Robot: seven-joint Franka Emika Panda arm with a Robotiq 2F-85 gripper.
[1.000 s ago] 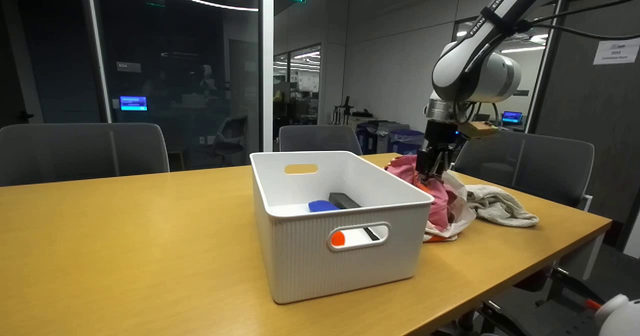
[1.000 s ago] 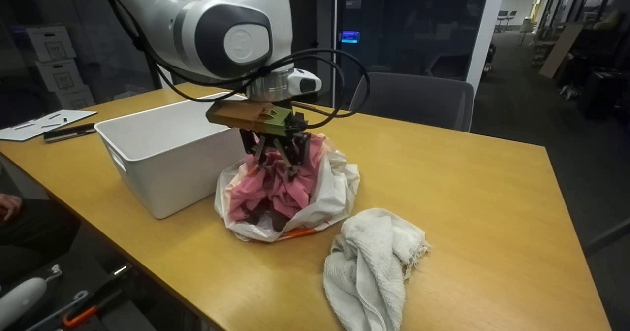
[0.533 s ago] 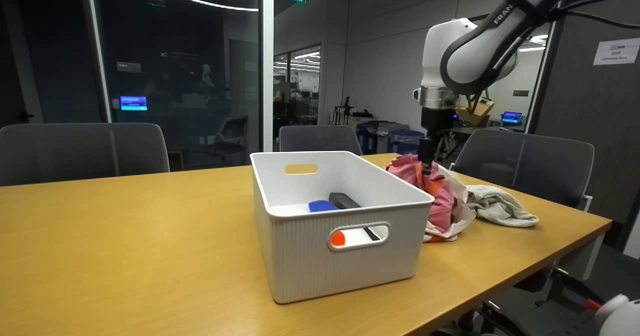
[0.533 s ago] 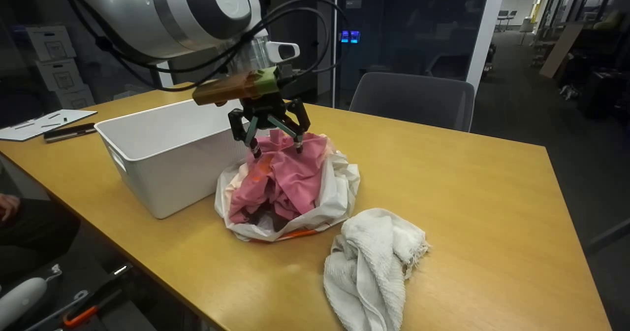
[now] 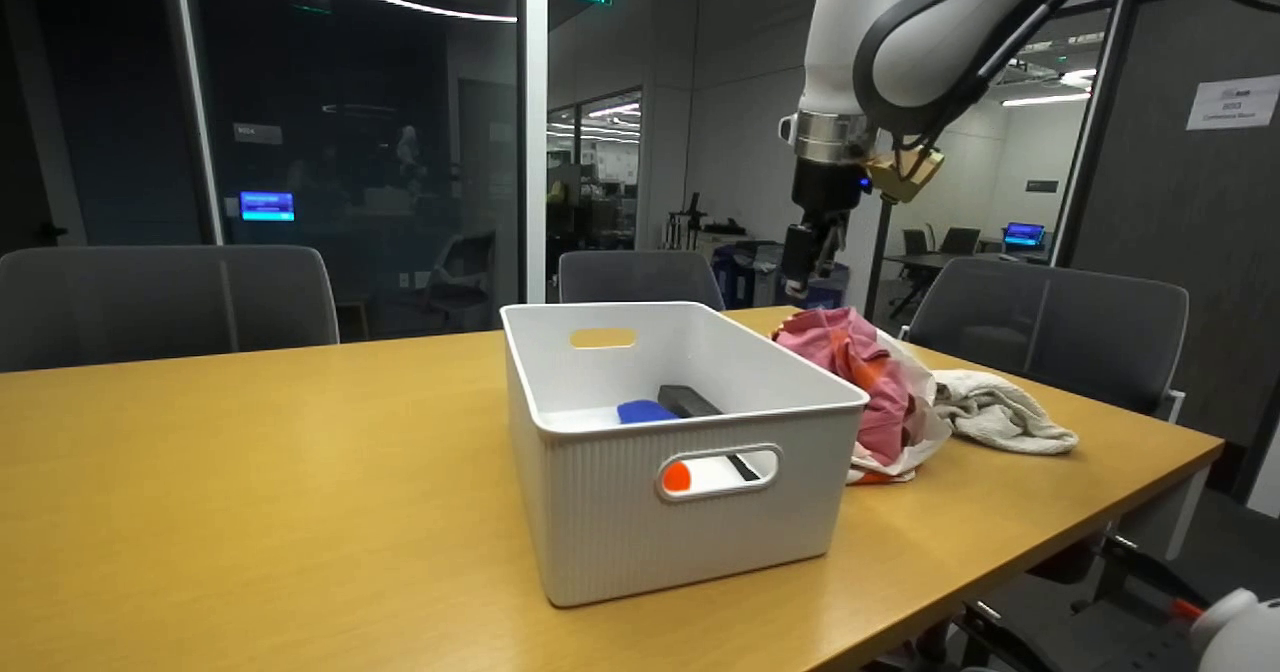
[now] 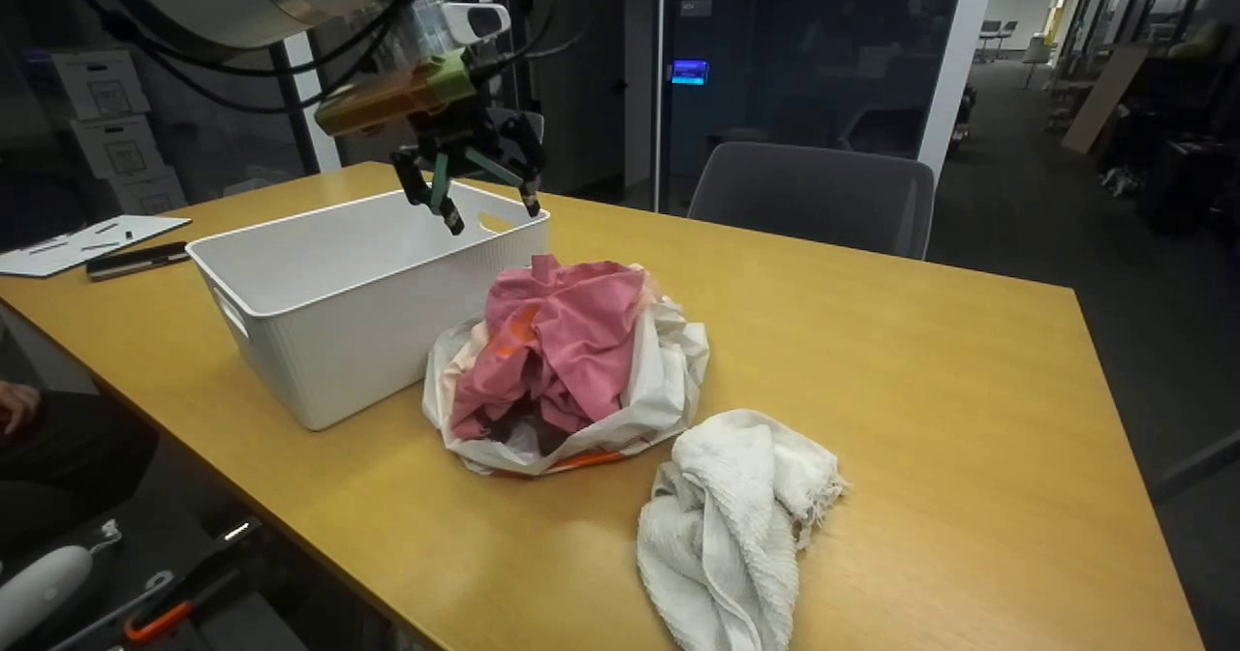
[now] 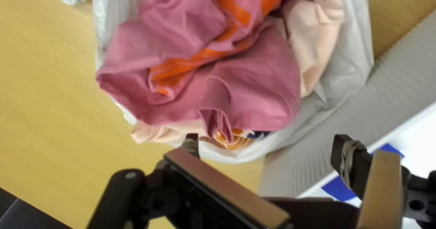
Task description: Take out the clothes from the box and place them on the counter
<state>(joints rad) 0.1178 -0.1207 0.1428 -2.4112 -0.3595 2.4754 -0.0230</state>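
The white ribbed box (image 5: 690, 522) stands on the table; it also shows in an exterior view (image 6: 387, 341). Inside it I see a blue item (image 5: 645, 412), a dark item (image 5: 687, 401) and an orange spot through the handle hole. A pink cloth with orange print (image 6: 581, 341) lies bunched on a white plastic bag (image 6: 668, 380) beside the box. The cloth also fills the upper wrist view (image 7: 259, 86), with peach cloth (image 7: 306, 34) under it. A white towel (image 6: 736, 525) lies apart on the table. My gripper (image 6: 492, 211) is open and empty, raised near the box's far-end rim.
The wooden table (image 6: 920, 418) carries everything. A whiteboard sheet (image 6: 87, 244) and a dark long object (image 6: 136, 260) lie past the box. Chairs (image 6: 814, 196) stand around the table. A person's hand (image 6: 19, 407) shows at the left edge.
My gripper opened and let go of the pink cloth, then rose and moved away from it toward the box. The cloth stays on the bag. The box and towel have not moved.
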